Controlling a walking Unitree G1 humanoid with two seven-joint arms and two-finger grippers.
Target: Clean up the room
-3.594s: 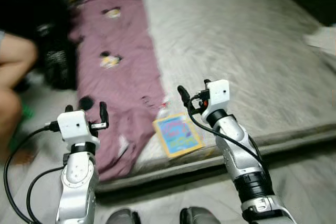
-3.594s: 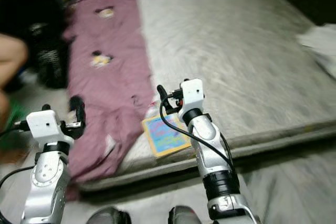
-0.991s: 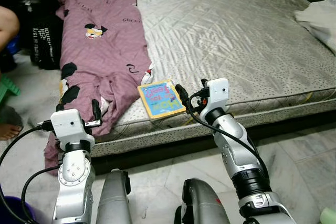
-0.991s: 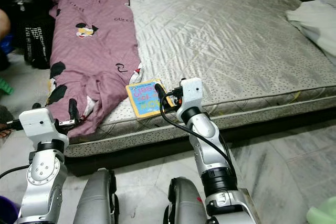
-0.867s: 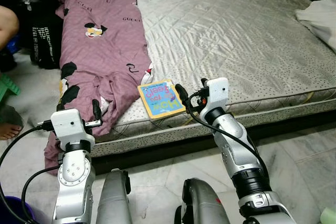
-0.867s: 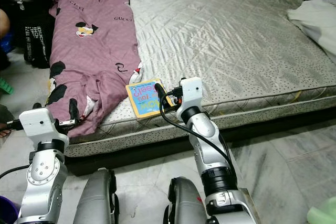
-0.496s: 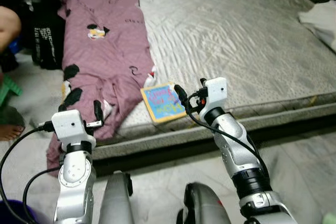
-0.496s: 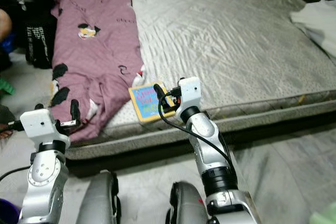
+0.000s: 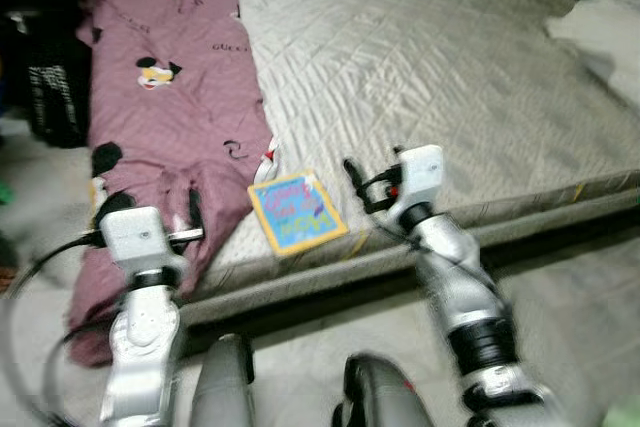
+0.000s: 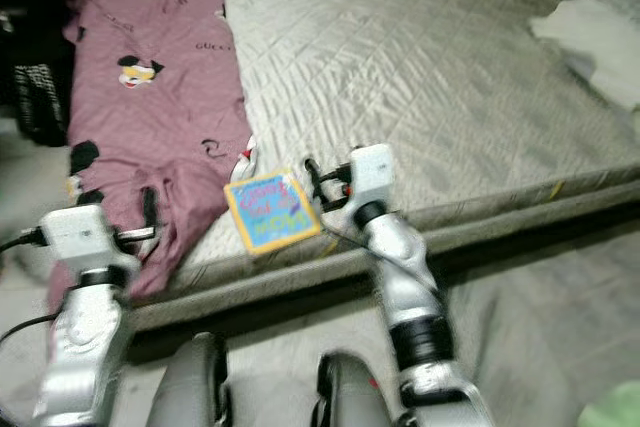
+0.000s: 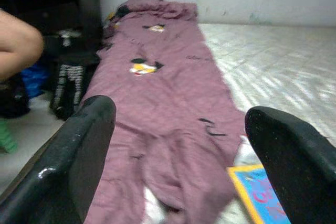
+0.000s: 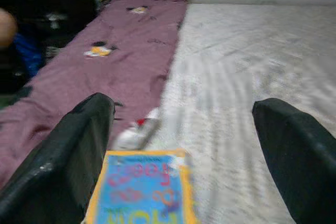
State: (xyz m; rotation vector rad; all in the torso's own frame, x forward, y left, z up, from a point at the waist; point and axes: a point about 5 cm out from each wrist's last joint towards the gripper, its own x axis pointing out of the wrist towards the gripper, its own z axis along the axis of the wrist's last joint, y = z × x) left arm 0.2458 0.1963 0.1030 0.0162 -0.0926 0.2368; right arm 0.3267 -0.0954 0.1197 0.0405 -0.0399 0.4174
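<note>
A thin book point(image 9: 296, 212) with a yellow border and blue cover lies flat on the grey mattress point(image 9: 450, 67), close to its front edge. My right gripper point(image 9: 358, 179) hovers open just right of the book at the mattress edge; in the right wrist view the book point(image 12: 142, 192) lies below and ahead of the open fingers. A purple blanket point(image 9: 165, 117) with cartoon mouse prints runs along the mattress's left side and spills over the front edge. My left gripper point(image 9: 155, 209) stands open over that hanging end, holding nothing. The picture is blurred.
A white cloth point(image 9: 600, 32) lies at the mattress's far right. A black bag point(image 9: 50, 97) stands on the floor left of the bed, and a person's knee point(image 11: 18, 40) is beside it. My own legs point(image 9: 225, 387) stand on the marble floor before the bed.
The whole view has swung and blurred, so the camera moved. The book now lies slightly farther left of my right gripper. Both grippers hold the same open pose.
</note>
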